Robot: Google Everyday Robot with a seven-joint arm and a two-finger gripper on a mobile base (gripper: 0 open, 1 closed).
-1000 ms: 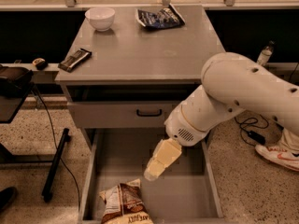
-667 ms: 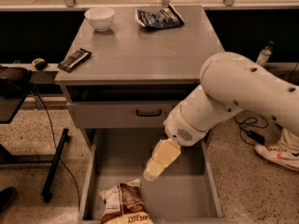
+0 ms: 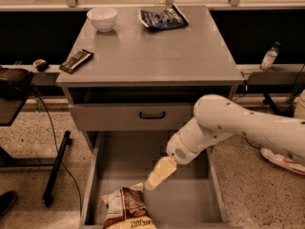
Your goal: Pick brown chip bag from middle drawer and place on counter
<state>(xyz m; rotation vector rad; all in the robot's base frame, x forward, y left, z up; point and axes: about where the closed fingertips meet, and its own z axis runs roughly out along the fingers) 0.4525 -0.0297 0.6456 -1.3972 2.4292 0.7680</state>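
Observation:
The brown chip bag (image 3: 127, 208) lies crinkled at the front left of the open middle drawer (image 3: 190, 205), partly cut off by the lower edge of the view. My gripper (image 3: 158, 174), cream-coloured on the end of a white arm, hangs inside the drawer. It points down and to the left, and its tip is just above and right of the bag's top edge. The grey counter (image 3: 157, 54) is the cabinet top above.
On the counter stand a white bowl (image 3: 102, 18) at the back left, a dark blue bag (image 3: 162, 18) at the back and a black bar wrapper (image 3: 76, 61) at the left edge. A shut drawer front with a black handle (image 3: 152, 114) sits above the open drawer.
The arm has lowered, and my gripper has moved down and slightly left, closer to the brown chip bag. The bag has not moved.

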